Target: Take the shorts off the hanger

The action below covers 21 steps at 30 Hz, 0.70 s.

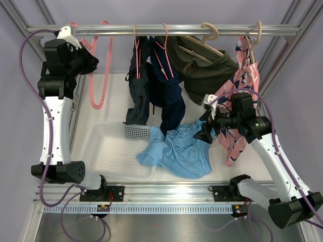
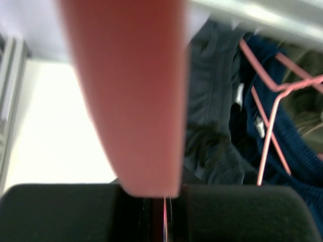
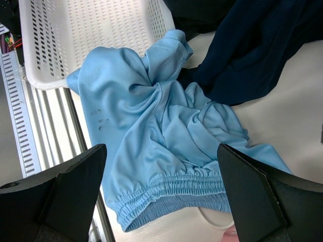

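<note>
The light sky-blue shorts (image 1: pixel 176 151) lie crumpled on the table, one corner over the basket rim. My right gripper (image 1: pixel 204 133) hovers open well above them, its jaws wide apart over their waistband (image 3: pixel 166 186). The dark slate-navy shorts (image 1: pixel 137 85) and the deep navy shorts (image 1: pixel 170 98) hang on pink hangers from the rail (image 1: pixel 161 29). My left gripper (image 1: pixel 85 59) is raised at the rail's left end, shut on an empty pink hanger (image 2: pixel 131 91). The left wrist view also shows the slate-navy pair (image 2: pixel 212 101) with its white label and the deep navy pair (image 2: pixel 298 151).
A white perforated basket (image 1: pixel 108 151) sits on the table at front left. Olive-green shorts (image 1: pixel 202 70) and a pink patterned pair (image 1: pixel 237 121) hang on wooden hangers at the right. Metal frame posts flank both sides.
</note>
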### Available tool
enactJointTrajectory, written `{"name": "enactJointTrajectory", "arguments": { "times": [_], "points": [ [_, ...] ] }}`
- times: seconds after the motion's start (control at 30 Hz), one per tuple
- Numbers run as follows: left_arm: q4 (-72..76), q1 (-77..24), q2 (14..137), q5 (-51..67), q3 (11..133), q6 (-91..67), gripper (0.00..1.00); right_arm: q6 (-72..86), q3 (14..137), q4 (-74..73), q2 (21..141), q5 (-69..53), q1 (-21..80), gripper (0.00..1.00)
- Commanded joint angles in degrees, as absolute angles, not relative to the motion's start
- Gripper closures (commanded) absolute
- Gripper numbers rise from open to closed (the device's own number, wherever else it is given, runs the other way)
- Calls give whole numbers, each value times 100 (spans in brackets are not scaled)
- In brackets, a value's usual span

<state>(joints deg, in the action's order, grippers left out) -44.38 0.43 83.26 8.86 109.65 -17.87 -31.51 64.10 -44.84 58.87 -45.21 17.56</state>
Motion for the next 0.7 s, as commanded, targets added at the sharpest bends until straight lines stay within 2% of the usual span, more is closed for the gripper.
{"name": "enactJointTrajectory", "arguments": {
  "times": [0.0,0.37,0.67],
  "points": [
    [-3982,385,8455,1379,11294,-1705,100,-3217,6381,-4368,5801,-4790,1679,1],
    [-3929,835,9473,1819,12111,-1617,100,-3006,6319,-4157,5871,-4860,1644,0],
    [-3911,940,9685,1731,12129,-1600,95,-2962,6267,-4166,5880,-4843,1644,0]
  ]
}}
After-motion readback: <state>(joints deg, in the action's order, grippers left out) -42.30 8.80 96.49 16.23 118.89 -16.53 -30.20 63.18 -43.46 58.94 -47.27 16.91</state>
